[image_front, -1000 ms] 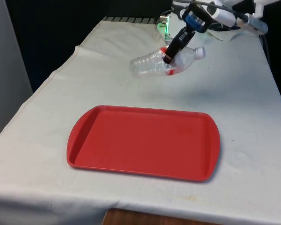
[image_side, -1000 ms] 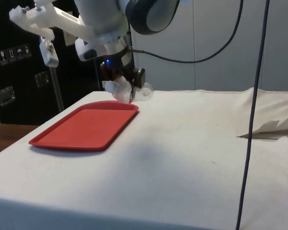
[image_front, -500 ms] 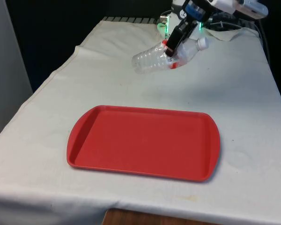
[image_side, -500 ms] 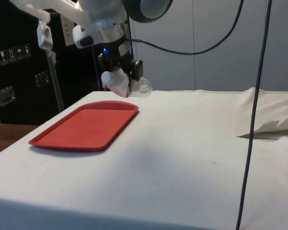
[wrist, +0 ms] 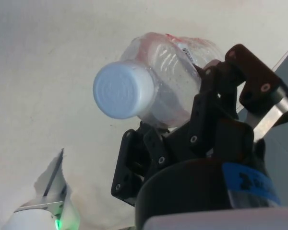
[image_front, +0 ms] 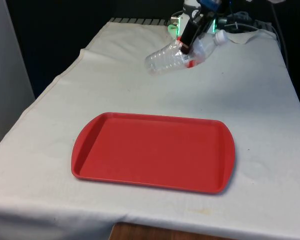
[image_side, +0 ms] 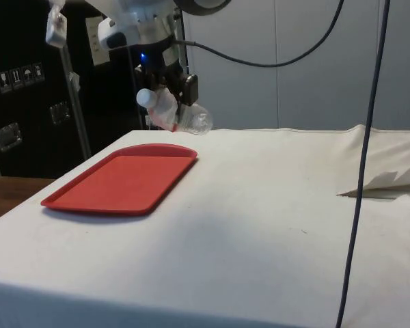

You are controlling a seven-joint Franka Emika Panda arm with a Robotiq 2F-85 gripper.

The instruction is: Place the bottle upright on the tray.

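White cloth below, the tool clamps the tilted bottle, label half hidden.

The red tray lies bare on the tabletop, open from above and every side. A cable hangs in front of the tabletop in the side view.

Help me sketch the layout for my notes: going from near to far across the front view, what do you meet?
Red tray → bare white cloth → clear bottle, tilted and held off the table by the gripper.
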